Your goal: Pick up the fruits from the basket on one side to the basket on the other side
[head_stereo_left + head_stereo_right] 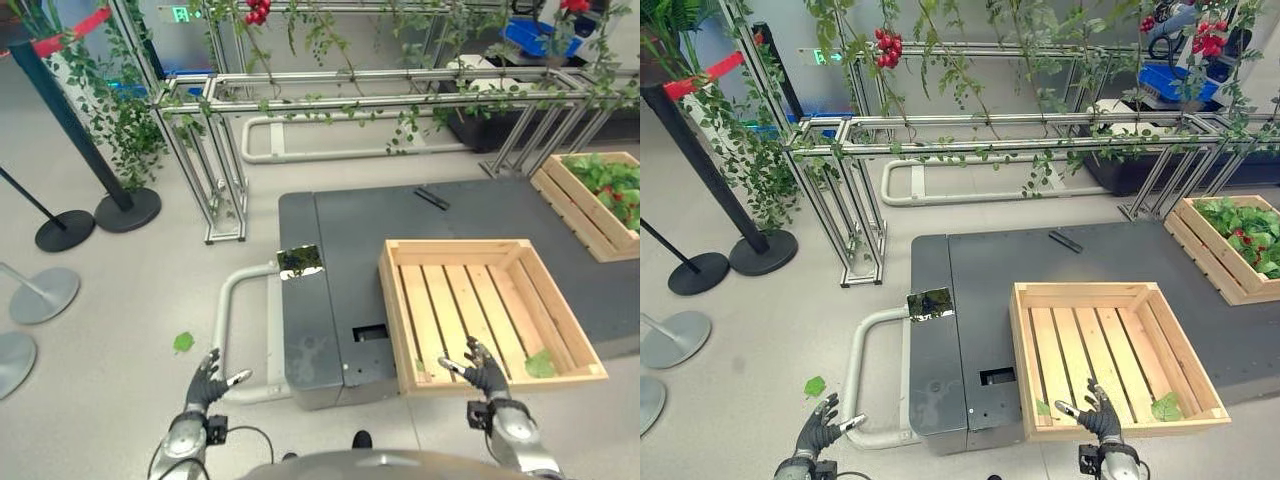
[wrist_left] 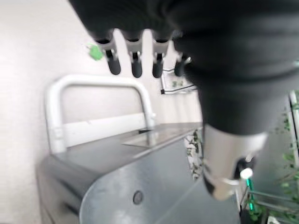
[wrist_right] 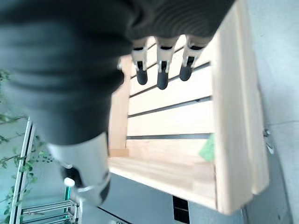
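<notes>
An empty wooden crate (image 1: 455,247) stands on a dark platform (image 1: 340,300), with one green leaf (image 1: 540,364) in its near right corner. A second crate (image 1: 565,205) at the far right holds green leaves and small red fruits (image 1: 607,192). More red fruits (image 1: 257,12) hang from the vines at the back. My right hand (image 1: 485,375) hovers open over the near edge of the empty crate; its fingers (image 3: 161,70) are straight and hold nothing. My left hand (image 1: 205,385) is open above the floor, left of the platform, its fingers (image 2: 135,65) straight.
A white tube handle (image 1: 235,300) sticks out from the platform's left side. A metal frame (image 1: 215,150) draped with vines crosses the back. Stanchion bases (image 1: 127,209) stand at the left. A green leaf (image 1: 183,342) lies on the floor. A small black object (image 1: 432,197) rests on the platform.
</notes>
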Controlling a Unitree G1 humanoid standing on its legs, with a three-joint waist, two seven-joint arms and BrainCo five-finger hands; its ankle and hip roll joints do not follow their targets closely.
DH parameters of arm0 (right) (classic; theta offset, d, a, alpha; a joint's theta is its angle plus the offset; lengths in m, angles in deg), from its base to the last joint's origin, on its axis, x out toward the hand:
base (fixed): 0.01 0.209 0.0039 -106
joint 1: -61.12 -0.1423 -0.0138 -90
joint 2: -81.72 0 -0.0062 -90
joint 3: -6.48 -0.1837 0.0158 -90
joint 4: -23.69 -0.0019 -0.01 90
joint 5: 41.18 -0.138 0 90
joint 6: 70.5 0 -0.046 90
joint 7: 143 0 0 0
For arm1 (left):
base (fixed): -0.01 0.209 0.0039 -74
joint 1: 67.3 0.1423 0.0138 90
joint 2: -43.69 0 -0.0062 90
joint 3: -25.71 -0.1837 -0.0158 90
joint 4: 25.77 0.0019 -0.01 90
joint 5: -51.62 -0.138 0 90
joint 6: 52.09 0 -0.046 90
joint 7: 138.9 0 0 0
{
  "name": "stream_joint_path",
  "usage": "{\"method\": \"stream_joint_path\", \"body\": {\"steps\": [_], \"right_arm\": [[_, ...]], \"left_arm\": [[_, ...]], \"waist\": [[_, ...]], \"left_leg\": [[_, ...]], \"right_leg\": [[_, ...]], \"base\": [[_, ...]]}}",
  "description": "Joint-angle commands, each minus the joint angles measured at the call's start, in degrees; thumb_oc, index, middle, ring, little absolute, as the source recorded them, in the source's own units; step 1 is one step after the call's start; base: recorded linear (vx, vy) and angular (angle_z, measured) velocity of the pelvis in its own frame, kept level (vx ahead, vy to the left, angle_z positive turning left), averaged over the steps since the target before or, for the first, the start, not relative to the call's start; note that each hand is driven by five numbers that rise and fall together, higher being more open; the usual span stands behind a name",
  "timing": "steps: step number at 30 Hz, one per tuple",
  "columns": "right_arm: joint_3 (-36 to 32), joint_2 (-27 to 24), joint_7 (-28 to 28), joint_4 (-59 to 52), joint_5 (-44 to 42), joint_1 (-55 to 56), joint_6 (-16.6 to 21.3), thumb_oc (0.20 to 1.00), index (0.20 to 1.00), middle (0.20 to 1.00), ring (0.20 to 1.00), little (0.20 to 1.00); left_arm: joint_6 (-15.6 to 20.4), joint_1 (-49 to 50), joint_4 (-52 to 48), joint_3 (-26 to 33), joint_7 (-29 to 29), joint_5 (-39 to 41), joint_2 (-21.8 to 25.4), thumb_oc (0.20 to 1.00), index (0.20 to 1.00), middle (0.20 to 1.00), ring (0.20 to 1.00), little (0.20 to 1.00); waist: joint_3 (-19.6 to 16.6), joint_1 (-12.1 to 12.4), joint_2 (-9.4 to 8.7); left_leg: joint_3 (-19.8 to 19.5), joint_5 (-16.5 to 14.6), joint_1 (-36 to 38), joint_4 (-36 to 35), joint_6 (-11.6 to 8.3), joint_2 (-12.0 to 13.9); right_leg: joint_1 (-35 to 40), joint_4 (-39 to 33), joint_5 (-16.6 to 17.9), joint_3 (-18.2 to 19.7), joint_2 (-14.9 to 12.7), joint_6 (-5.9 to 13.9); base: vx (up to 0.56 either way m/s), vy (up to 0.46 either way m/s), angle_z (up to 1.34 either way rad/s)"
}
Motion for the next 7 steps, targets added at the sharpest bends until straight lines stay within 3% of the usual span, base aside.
{"method": "stream_joint_path", "body": {"steps": [1, 7], "right_arm": [[0.32, -1.21, -1.07, 2.01, -0.27, -4.37, 1.76, 1.0, 1.0, 1.0, 1.0, 1.0], [0.76, -1.36, -1.45, 2.85, -0.14, -4.9, 1.51, 1.0, 1.0, 1.0, 1.0, 1.0]], "left_arm": [[1.76, -4.91, 1.94, -0.47, 0.34, -0.58, -0.04, 1.0, 1.0, 1.0, 1.0, 1.0], [1.86, -5.15, 0.15, -1.3, 1.07, -0.7, 0.06, 1.0, 1.0, 1.0, 1.0, 1.0]], "waist": [[-0.43, -1.54, -0.38], [-0.46, -1.56, -0.4]], "left_leg": [[1.45, -1.93, -2.07, 2.49, -1.71, -0.59], [1.46, -2.01, -1.79, 2.53, -1.75, -0.48]], "right_leg": [[3.64, 2.29, -8.53, -1.18, -1.84, 6.39], [4.01, 2.45, -8.75, -1.34, -1.8, 6.31]], "base": [[0.02, -0.006, 0.08], [0.01, -0.002, 0.04]]}}
